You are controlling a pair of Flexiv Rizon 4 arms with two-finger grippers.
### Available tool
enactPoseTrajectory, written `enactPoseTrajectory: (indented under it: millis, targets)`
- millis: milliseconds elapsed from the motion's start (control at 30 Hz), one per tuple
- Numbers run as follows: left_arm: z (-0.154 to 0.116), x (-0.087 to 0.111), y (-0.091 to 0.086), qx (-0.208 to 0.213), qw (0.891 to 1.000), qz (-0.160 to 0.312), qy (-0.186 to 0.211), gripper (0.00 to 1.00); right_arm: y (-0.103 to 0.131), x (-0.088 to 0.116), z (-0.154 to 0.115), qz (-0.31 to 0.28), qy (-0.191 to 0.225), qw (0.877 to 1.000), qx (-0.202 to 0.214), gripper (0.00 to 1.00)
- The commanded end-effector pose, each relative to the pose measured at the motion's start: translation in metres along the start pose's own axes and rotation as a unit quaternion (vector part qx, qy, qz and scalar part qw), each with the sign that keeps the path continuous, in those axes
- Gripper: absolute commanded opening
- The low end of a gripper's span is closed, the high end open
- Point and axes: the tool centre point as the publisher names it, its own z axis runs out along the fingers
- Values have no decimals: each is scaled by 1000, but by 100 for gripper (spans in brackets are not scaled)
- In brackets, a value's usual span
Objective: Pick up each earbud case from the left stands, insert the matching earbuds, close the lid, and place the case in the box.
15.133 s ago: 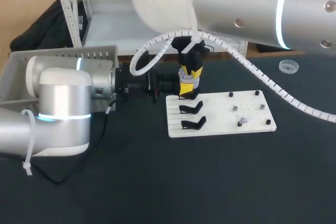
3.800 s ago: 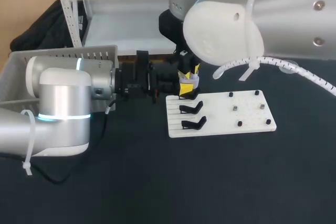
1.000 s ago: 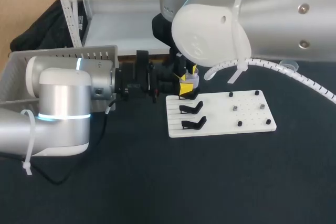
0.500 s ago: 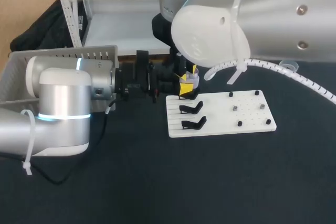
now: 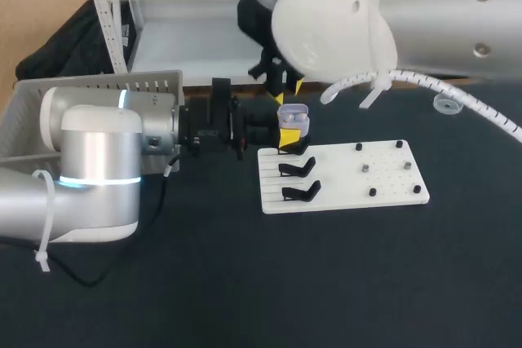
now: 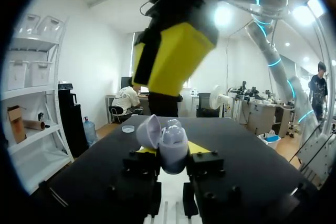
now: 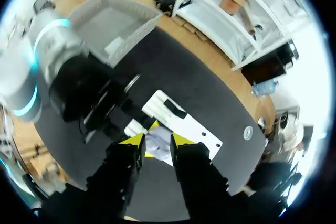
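The left gripper [image 5: 285, 141] is closed on a pale lilac, translucent plastic earbud case [image 5: 293, 119]. The case is pinched from two sides between the yellow fingertips [image 6: 198, 148] and held upright just off the far left corner of a white perforated rectangular plate [image 5: 391, 170]. In the left wrist view the earbud case [image 6: 169, 142] is seen with its lid hinged open and tilted back, and two rounded pale forms are visible in its open body; what they are cannot be told with certainty.

The right gripper [image 5: 287, 84] is held above the case and apart from it, with its fingers parted and nothing between them. In the right wrist view the case [image 7: 159, 147] is seen beneath the gap of the right gripper [image 7: 159, 140], with the plate [image 7: 186, 124] beyond it.

Three black angled stands [image 5: 296, 168] are set one behind the other along the plate's left edge. Several small dark and grey pegs [image 5: 366, 168] are spread over its right half.

A grey perforated box [image 5: 98, 84] is placed at the far left corner of the dark table [image 5: 245, 283]. A small clear round dish [image 5: 447, 103] is seen near the table's far right edge.
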Motion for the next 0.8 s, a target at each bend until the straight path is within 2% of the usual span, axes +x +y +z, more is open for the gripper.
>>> enactPoseTrajectory:
  millis: [33, 200, 367, 533, 800]
  targets:
    - [0, 0, 0, -1, 1000, 0, -1, 0, -20, -20, 2, 56, -20, 998, -15, 31]
    - [0, 0, 0, -1, 1000, 0, -1, 0, -46, -41, 10, 112, -32, 993, -13, 31]
    - [0, 0, 0, -1, 1000, 0, -1, 0, -65, -45, 26, 141, -20, 990, -5, 29]
    - [0, 0, 0, -1, 1000, 0, -1, 0, -69, -33, 44, 147, 0, 989, 3, 29]
    - [0, 0, 0, -1, 1000, 0, -1, 0, -59, -7, 53, 147, 23, 989, -2, 29]
